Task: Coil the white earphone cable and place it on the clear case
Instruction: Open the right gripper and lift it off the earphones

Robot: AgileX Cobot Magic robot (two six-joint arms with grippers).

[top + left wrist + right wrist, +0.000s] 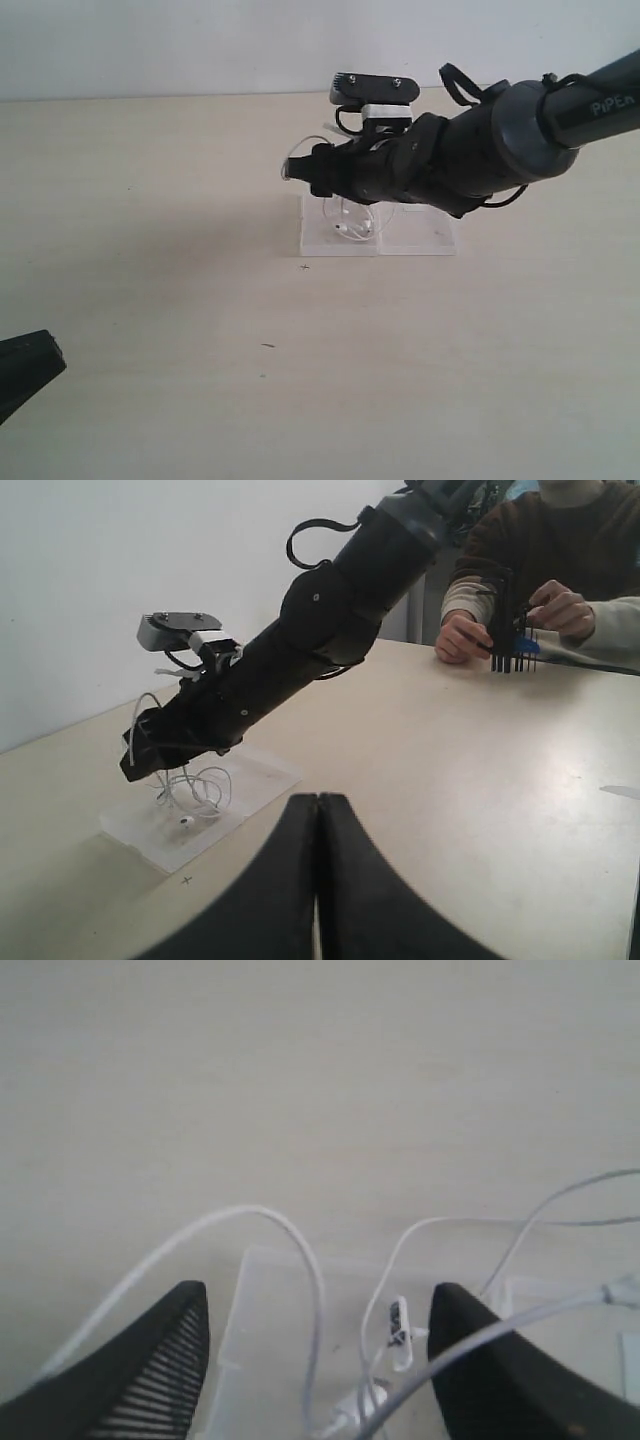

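Note:
The clear case (420,238) lies flat on the table past the middle, both halves open side by side. The white earphone cable (355,228) sits in loose loops on its left half, and a loop rises beside my right gripper (300,168). That gripper hovers low over the case's left half. In the right wrist view its jaws stand wide apart (320,1295), with cable strands (300,1245) and an earbud (398,1332) between them over the case edge (235,1310). One strand crosses in front of a finger. My left gripper (318,798) is shut on nothing, far off at the near left (30,365).
The right arm (500,140) stretches across the back right of the table above the case. In the left wrist view a seated person (560,600) holds a black device (510,640) at the table's far edge. A small cross mark (305,267) lies just in front of the case.

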